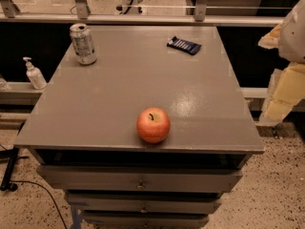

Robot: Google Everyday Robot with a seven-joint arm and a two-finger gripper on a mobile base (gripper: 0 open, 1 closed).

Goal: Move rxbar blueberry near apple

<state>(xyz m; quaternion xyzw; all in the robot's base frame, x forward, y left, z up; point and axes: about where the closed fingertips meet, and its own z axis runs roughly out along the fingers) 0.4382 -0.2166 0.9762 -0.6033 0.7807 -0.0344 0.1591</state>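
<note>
The rxbar blueberry (184, 45), a flat dark navy wrapper with white lettering, lies at the back right of the grey cabinet top (119, 94). The red-orange apple (153, 125) stands upright near the front edge, a little right of centre, stem up. The two are far apart. My gripper (282, 95), pale yellow under a white arm, hangs at the right edge of the view, beyond the cabinet's right side and clear of both objects. It holds nothing that I can see.
A silver drink can (83, 44) stands at the back left of the top. A white pump bottle (34, 74) sits on a ledge left of the cabinet. Drawers (140, 180) lie below the front edge. A railing (143, 18) runs behind.
</note>
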